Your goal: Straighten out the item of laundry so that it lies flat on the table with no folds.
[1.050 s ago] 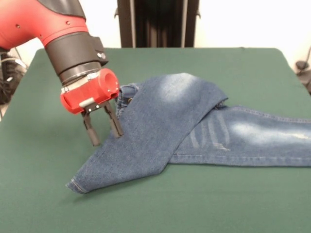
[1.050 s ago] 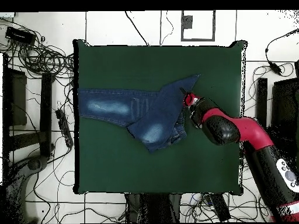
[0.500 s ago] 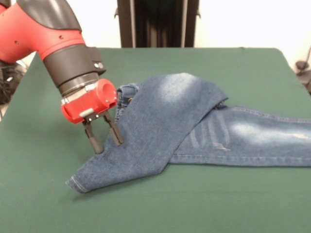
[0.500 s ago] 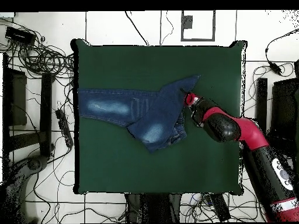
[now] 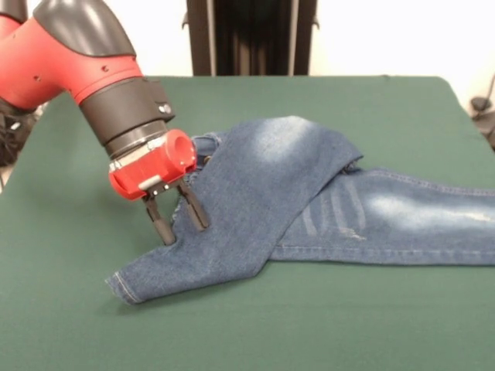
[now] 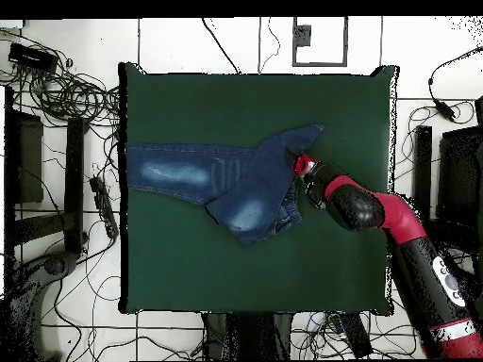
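Jeans (image 5: 309,193) folded, fingers (image 5: 165,229) seemingly moved onto leg

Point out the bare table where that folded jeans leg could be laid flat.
Bare green table lies in front of the jeans and beyond them toward the far edge. It is crowded at the folded leg's hem, where the gripper hovers, jaws open.

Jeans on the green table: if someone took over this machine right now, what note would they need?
Gripper: open, tips down at the folded-over leg, holding nothing.
Jeans: one leg lies flat and runs off the picture's edge in the front view; the other is folded across it, its hem pointing at the table's near side.
Done: nothing yet straightened.
Left: grip the folded leg, pull it out flat, smooth the folds.
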`<state>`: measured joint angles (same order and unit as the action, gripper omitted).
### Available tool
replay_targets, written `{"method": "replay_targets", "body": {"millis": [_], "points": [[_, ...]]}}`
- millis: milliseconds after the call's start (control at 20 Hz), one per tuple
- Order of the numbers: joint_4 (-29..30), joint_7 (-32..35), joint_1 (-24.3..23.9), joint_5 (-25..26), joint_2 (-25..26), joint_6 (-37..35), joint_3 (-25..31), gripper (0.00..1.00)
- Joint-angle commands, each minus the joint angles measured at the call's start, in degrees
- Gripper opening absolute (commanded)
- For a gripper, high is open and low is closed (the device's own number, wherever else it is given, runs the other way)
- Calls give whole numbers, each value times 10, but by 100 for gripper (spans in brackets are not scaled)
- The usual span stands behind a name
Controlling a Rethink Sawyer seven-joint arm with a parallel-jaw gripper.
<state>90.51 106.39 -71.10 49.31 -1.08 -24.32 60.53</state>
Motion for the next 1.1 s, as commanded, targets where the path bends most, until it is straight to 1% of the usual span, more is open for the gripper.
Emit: {"method": "replay_targets", "body": {"millis": [50,350,650,800,1100], "points": [[-47,-162,22,2,-14,-67,-28,100],[-62,-178,22,1,-24,-80,-28,100],[-60,-198,13,3,-30,-89,-30,100],[-62,-210,8,3,-24,-90,-27,100],[-88,-256,0,-4,7,-102,-14,100]]}}
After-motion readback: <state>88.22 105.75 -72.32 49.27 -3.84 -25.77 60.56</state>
